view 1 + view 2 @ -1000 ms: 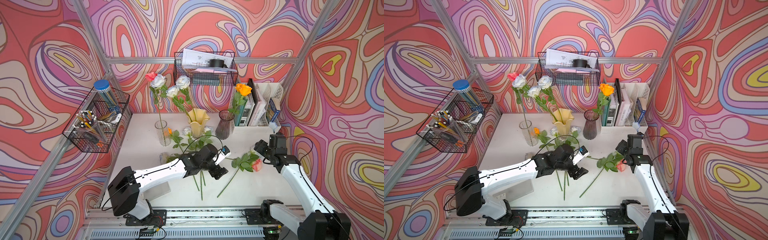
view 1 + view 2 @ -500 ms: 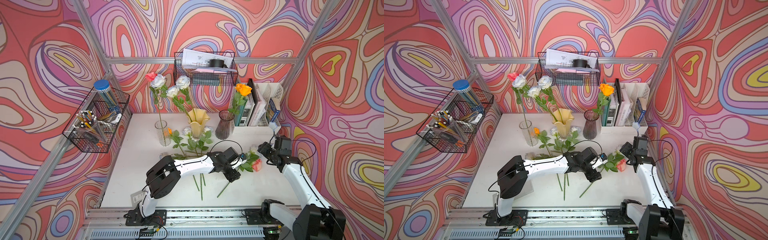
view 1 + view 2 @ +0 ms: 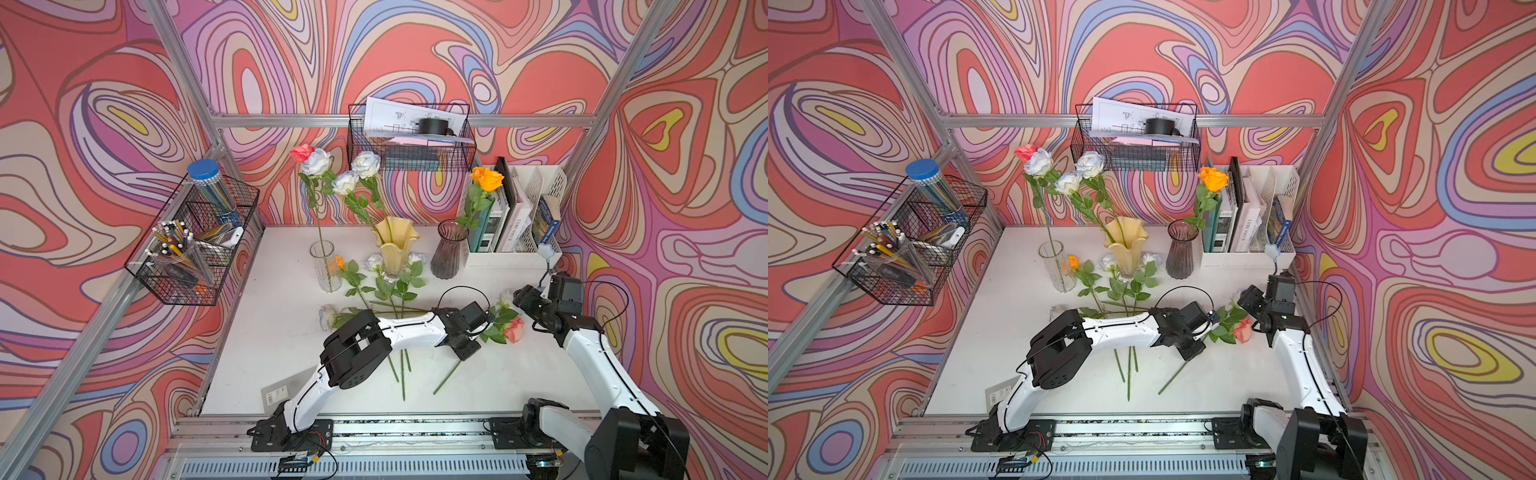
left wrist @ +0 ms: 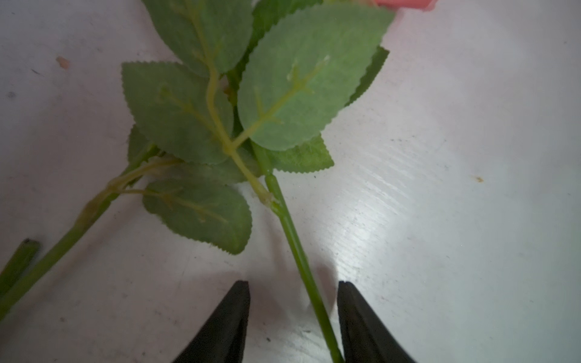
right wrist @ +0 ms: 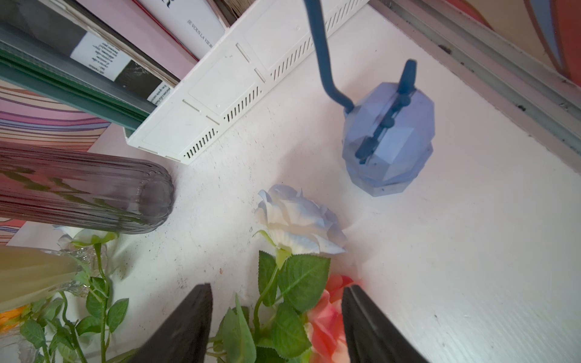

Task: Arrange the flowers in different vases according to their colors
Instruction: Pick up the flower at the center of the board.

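Observation:
A pink rose [image 3: 514, 330] lies on the table at the right, its stem [image 4: 295, 245] running toward the front. My left gripper [image 3: 466, 348] [image 4: 294, 284] is low over that stem, open, with the stem between the fingers close to one of them. My right gripper [image 3: 518, 297] [image 5: 276, 287] hangs open above the pink rose's head and a loose white rose [image 5: 298, 223]. The clear vase [image 3: 326, 266] holds one tall stem, the yellow vase [image 3: 395, 245] white roses [image 3: 365, 164], the purple vase [image 3: 451, 249] an orange rose [image 3: 487, 178]. Several loose flowers [image 3: 386, 286] lie mid-table.
A wire basket [image 3: 191, 245] of pens and pencils hangs at the left, another wire basket [image 3: 409, 137] at the back. A white file organizer [image 3: 519, 232] with books stands at the back right, with a blue block [image 5: 388, 141] beside it. A grey card [image 3: 276, 392] lies at the front.
My left arm has reached right to the pink rose's stem and its jaws have narrowed around it. My right gripper has stayed almost where it was.

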